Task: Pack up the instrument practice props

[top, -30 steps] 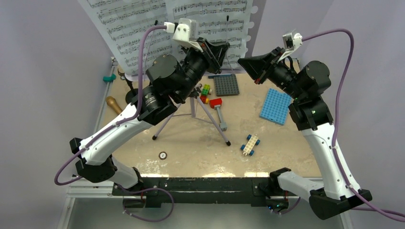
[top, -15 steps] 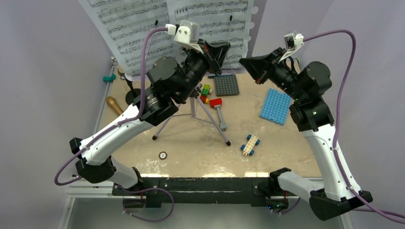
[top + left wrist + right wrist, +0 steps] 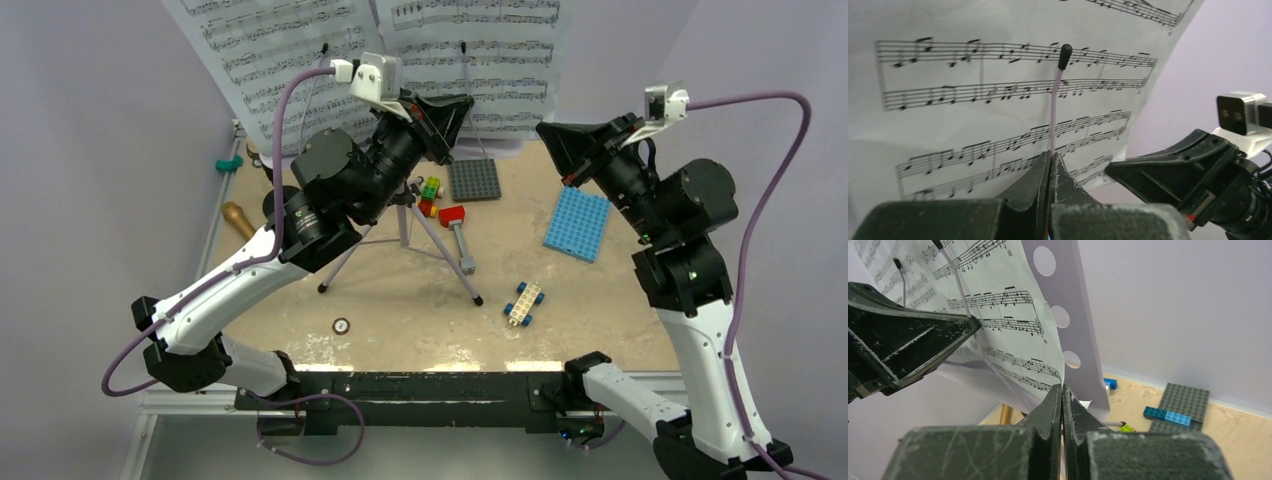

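At the counter's left edge, shows the gold-brown microphone lying just beside the small black mic stand, half covered by the left arm. Mid-counter, stands the lilac music stand upright on its tripod legs, carries the left page and right page of sheet music, and clamps the left hand tight on the stand's thin black-tipped retaining wire. Farther right, pinches the right page's lower corner in the clenched right hand, up off the counter, with the flat blue baseplate down on it.
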Controlling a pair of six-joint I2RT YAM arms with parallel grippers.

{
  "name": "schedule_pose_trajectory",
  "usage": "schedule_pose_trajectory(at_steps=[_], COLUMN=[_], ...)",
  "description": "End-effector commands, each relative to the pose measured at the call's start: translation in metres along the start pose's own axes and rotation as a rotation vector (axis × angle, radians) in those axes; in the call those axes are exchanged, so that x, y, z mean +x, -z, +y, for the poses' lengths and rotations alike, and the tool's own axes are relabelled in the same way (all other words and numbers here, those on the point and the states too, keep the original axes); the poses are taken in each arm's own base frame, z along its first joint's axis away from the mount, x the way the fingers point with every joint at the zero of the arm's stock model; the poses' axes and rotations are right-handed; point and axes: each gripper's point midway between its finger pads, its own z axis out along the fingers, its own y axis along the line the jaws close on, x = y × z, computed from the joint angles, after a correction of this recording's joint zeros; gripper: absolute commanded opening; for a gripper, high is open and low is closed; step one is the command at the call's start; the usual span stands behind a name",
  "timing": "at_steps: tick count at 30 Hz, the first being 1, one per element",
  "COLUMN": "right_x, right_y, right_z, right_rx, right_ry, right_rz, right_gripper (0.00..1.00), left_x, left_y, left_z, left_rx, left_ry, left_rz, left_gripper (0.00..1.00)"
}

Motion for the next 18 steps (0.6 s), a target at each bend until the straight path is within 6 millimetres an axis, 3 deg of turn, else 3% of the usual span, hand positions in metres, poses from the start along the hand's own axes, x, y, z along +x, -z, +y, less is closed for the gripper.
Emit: schedule_pose_trajectory(at_steps=[1, 9, 18], right_x=[-0.023, -0.027, -0.026], right_y=[0.026, 0.074, 0.115], right_z=[-0.011, -0.018, -0.014], right_rx=[0.115, 0.232, 0.259], right_ry=[0.041, 0.074, 0.109], right_rz=[-0.091, -0.130, -0.159], right_gripper=[0.00, 0.00, 0.00], left_x=[-0.023, -0.025, -0.019], left_y=[0.008, 0.008, 0.002], left_z=[-0.012, -0.005, 0.008], left_rx=[0.058, 0.032, -0.027], left_ry=[0.019, -0.005, -0.070], left_rz=[-0.053, -0.086, -0.118], left_gripper=[0.00, 0.00, 0.00])
